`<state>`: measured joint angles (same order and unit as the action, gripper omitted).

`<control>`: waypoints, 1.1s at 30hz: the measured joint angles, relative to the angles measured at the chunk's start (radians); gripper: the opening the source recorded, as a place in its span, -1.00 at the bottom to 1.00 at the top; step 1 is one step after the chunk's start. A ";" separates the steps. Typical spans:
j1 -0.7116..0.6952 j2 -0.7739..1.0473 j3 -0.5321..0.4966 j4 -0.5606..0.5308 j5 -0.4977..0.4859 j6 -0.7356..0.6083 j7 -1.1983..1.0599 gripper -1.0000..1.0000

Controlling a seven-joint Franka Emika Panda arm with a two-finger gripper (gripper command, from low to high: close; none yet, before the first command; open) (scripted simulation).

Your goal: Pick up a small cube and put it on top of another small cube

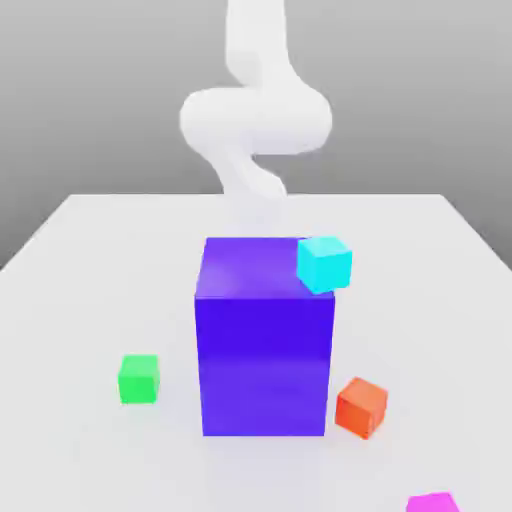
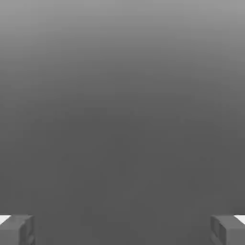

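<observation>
The small magenta-pink cube (image 1: 432, 502) lies on the white table (image 1: 80, 300) at the near right of the exterior view, cut off by the picture's lower edge. The small green cube (image 1: 139, 379) sits on the table to the exterior view's left of the big block. My white arm (image 1: 255, 120) rises behind that block, far from both cubes. In the hand view my gripper (image 2: 122, 230) is open, its two grey fingertips (image 2: 16, 230) stand wide apart with nothing between them, and it faces a plain grey background.
A big blue-purple block (image 1: 265, 340) stands in the middle of the table, in front of the arm's lower part. A small cyan cube (image 1: 324, 263) shows at its top right corner. A small orange-red cube (image 1: 361, 406) lies by its lower right corner.
</observation>
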<state>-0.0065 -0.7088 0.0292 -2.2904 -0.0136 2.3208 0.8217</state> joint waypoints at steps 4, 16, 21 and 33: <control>-0.010 0.150 0.049 0.016 -0.025 0.035 0.038 0.00; -0.003 0.586 0.163 0.062 -0.130 0.133 0.170 0.00; 0.034 0.767 0.181 0.081 -0.169 0.174 0.222 0.00; 0.120 1.191 0.192 0.130 -0.199 0.307 0.296 0.00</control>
<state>0.1137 0.4823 0.2211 -2.1601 -0.2122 2.6278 1.1176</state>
